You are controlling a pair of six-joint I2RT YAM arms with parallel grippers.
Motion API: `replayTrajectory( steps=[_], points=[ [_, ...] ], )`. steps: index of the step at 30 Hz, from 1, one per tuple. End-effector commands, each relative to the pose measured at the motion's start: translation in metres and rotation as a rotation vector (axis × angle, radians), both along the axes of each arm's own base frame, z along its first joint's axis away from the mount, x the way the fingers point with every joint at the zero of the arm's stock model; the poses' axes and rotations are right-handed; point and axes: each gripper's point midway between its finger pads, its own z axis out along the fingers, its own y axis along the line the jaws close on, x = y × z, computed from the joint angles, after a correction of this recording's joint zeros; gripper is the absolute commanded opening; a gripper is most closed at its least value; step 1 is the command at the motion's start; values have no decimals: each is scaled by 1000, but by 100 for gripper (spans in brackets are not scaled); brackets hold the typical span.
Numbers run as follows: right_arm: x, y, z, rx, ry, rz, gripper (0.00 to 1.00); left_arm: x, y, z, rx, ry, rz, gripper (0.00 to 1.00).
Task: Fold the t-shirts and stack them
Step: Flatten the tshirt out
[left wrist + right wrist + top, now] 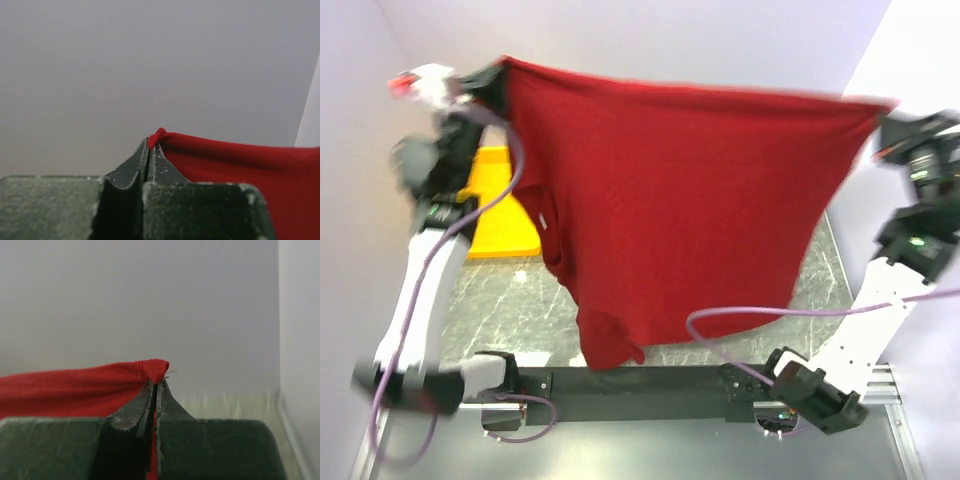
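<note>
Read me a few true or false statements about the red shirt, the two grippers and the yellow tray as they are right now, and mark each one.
1. The t-shirt hangs in the air, spread wide. True.
2. The left gripper is open. False: it is shut on a corner of the t-shirt.
3. The right gripper pinches a corner of the t-shirt. True.
4. The yellow tray rests on top of the t-shirt. False: it lies on the table, at the left, partly hidden by the cloth.

Prob. robot lab cell: bare lilac walls (620,30), marbled bench (510,300), blk mount rail (640,380).
</note>
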Motion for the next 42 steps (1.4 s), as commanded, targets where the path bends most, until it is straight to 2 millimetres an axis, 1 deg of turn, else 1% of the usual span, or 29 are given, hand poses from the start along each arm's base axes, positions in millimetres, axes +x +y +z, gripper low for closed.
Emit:
replayTrajectory(
  steps=[1,2,3,5,6,7,8,9,10,11,12,13,14,15,16,17,18,19,20,21,22,24,26,27,28,30,34,38,42],
  points=[
    [37,-31,-102,-71,158,-147,0,68,-8,-62,-23,149,-36,1],
    [47,-30,-122,-74,185,-136,0,83,-10,-79,-25,189,-39,1],
    [58,-36,-157,-59,226,-144,0,111,-13,-111,-24,260,-47,1],
    [77,-39,-199,-40,279,-143,0,140,-18,-147,-9,344,-55,1],
    [85,-42,-224,-51,281,-149,0,168,-23,-190,-4,435,-67,1],
    [91,-44,-237,-59,288,-160,0,180,-28,-203,4,467,-88,1],
    [103,-42,-260,-77,322,-156,0,193,-31,-222,4,514,-100,1],
    [109,-43,-274,-93,333,-164,0,217,-37,-271,10,616,-114,1],
    [115,-45,-284,-102,352,-177,0,229,-41,-281,9,671,-126,1],
    [124,-49,-309,-99,408,-181,0,239,-47,-297,15,708,-141,1],
    [132,-49,-315,-101,430,-182,0,253,-52,-339,21,796,-140,1],
    [137,-53,-325,-95,460,-200,0,262,-56,-341,26,812,-139,1],
    [145,-57,-350,-78,524,-202,0,268,-58,-352,28,834,-129,1],
    [153,-63,-351,-74,550,-222,0,276,-63,-380,35,885,-125,1],
    [161,-68,-374,-58,612,-230,0,285,-66,-373,36,869,-118,1],
    [166,-72,-380,-52,639,-244,0,287,-67,-384,37,905,-111,1],
    [174,-78,-377,-44,650,-261,0,294,-70,-409,39,950,-101,1],
    [177,-84,-383,-36,671,-284,0,302,-72,-399,36,934,-97,1],
    [183,-86,-403,-18,717,-281,0,305,-74,-406,33,955,-89,1],
    [190,-90,-396,-13,737,-283,0,310,-72,-414,22,962,-73,1],
    [195,-93,-409,1,769,-288,0,311,-72,-417,-5,969,-71,1],
    [205,-97,-405,21,777,-293,0,315,-72,-425,-15,989,-64,1],
    [212,-94,-414,37,805,-271,0,317,-72,-429,-29,998,-58,1],
    [215,-94,-411,43,819,-262,0,319,-72,-432,-35,1001,-56,1],
    [218,-93,-422,52,849,-250,0,320,-72,-433,-48,1006,-53,1],
    [222,-89,-423,78,880,-217,0,324,-71,-436,-65,1009,-46,1],
    [226,-83,-431,121,907,-182,0,333,-74,-425,-77,944,-34,1],
    [227,-79,-432,150,906,-169,0,335,-86,-414,19,858,-6,1],
    [228,-75,-430,176,897,-154,0,335,-95,-415,119,805,33,1]
  ],
)
